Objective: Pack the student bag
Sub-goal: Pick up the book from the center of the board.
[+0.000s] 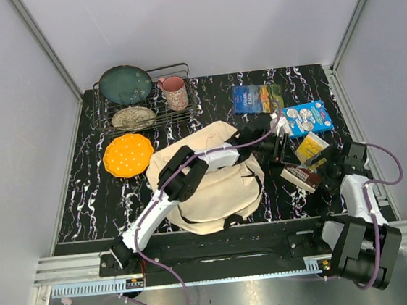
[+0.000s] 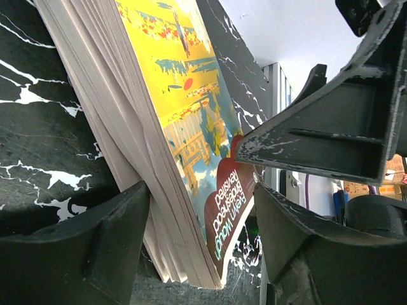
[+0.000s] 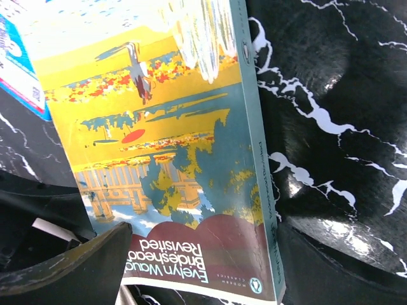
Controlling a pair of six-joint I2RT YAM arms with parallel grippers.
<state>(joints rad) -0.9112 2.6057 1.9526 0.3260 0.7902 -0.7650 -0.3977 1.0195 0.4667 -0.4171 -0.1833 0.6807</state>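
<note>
The student bag (image 1: 206, 181), cream canvas, lies at the table's near middle under my left arm. A paperback book (image 1: 310, 147) with a yellow and blue cover is tilted up on its page edge to the right of the bag. My left gripper (image 1: 285, 151) straddles the thickness of the book (image 2: 184, 108). One finger sits by the pages and the other stands a little off the cover, so the left gripper (image 2: 200, 203) is open. My right gripper (image 1: 327, 168) faces the cover of the book (image 3: 172, 127). It (image 3: 206, 254) is open wide, a finger at each lower corner.
A wire rack (image 1: 185, 114) at the back left holds a teal plate (image 1: 125, 84), a pink mug (image 1: 174, 92) and a grey dish (image 1: 133, 117). An orange plate (image 1: 127, 155) lies left of the bag. A blue book (image 1: 256, 97) and a blue card (image 1: 308, 118) lie at the back right.
</note>
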